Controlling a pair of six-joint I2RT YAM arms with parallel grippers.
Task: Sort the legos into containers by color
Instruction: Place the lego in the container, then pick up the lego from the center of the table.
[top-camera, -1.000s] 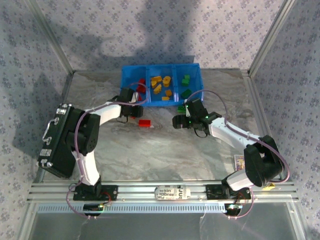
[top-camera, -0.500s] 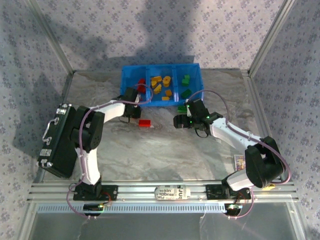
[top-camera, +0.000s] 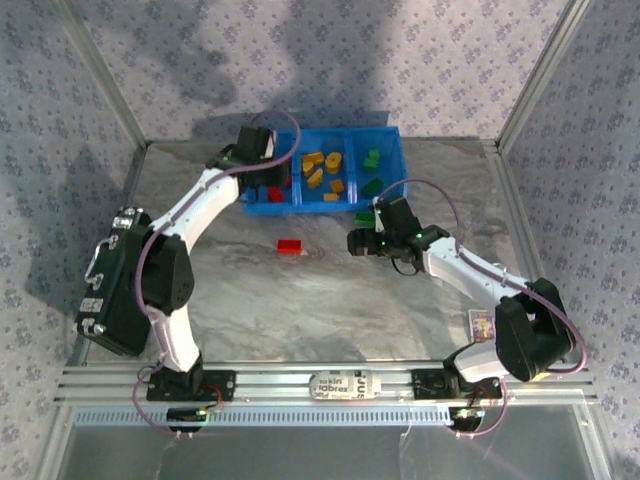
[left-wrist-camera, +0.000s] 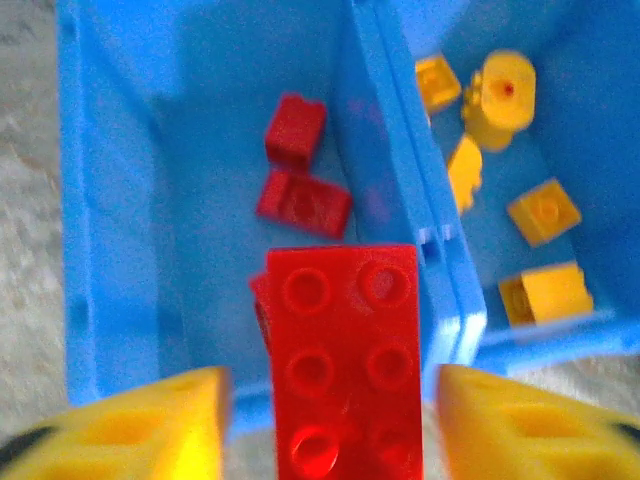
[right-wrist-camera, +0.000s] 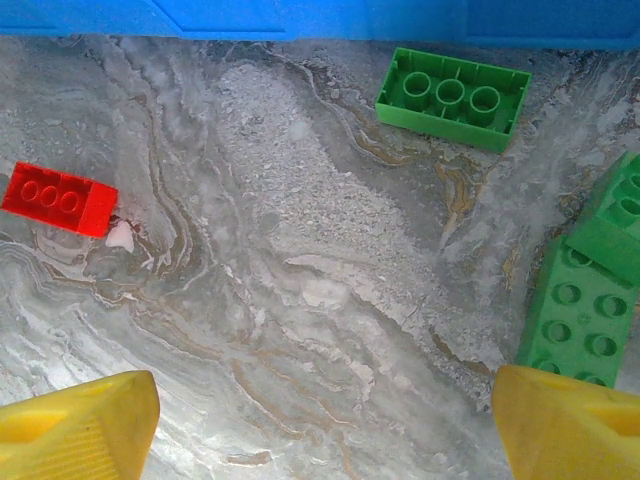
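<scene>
Black case (top-camera: 108, 290) at the marbled table's (top-camera: 300, 310) left edge, small card (top-camera: 480, 323) near right.

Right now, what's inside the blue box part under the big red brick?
In the bin's left compartment lie a square red brick and a flat red brick. A red sliver peeks beside the just-released brick, which covers the rest of it and the floor below.

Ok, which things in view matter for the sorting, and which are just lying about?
Job: blue bin; red brick at the left gripper; lone red brick on the table; loose green bricks beside the bin; sorted yellow bricks.
Lying about: black case; small printed card.
</scene>
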